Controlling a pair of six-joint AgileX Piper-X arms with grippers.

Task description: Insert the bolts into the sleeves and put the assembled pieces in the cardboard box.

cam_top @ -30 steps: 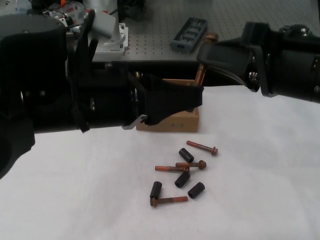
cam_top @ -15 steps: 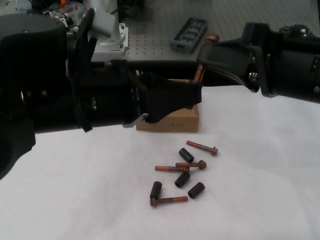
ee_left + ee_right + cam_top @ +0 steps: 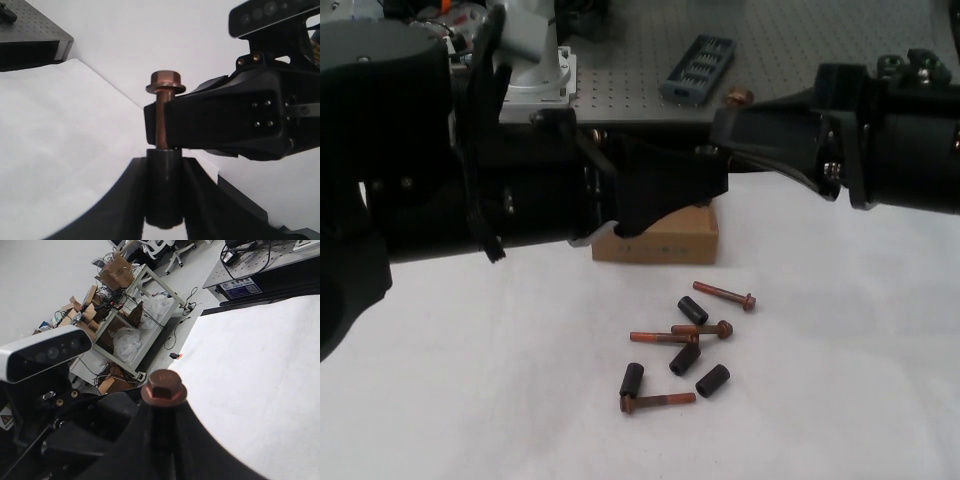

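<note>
1. Four loose bolts (image 3: pixel 660 401) and four loose sleeves (image 3: pixel 713 380) lie scattered on the white desk (image 3: pixel 840 380).
2. Just behind them sits the box (image 3: pixel 665 245).
3. Over the box, the left tool (image 3: pixel 164 162) pinches a sleeve (image 3: pixel 164 200).
4. The right tool (image 3: pixel 162 420) pinches a bolt (image 3: pixel 160 117), and the end of its shank is inside the sleeve.

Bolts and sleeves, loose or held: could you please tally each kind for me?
Bolts: 5 (4 on the cloth, 1 in the right tool)
Sleeves: 5 (4 on the cloth, 1 in the left tool)
Total: 10
</note>
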